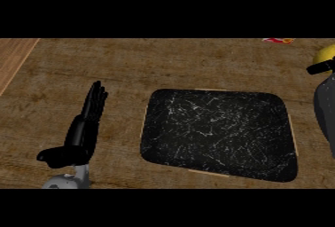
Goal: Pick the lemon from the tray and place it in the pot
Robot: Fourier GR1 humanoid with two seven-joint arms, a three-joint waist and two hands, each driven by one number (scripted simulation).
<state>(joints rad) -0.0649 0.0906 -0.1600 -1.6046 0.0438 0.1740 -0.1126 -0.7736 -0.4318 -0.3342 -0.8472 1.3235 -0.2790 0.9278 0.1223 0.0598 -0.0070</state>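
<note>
Head view: small red-yellow obj [278,40] at far edge, paler wood strip [14,57] top L. counter [98,62] rough brown grain. Centre: tray [216,133], rounded rectangle, black w/ white marbling. My L hand [85,119] beside tray, fingers straight, together. Yellow lemon [325,55] at R edge, off tray, my R hand [319,67] curled over it

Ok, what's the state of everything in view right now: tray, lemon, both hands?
tray: flat on the counter, nothing on it.
lemon: off the tray, at the view's right edge, partly cut off, held.
right hand: curled round the lemon.
left hand: open, fingers straight, resting left of the tray.
pot: partly in view at the right edge.
</note>
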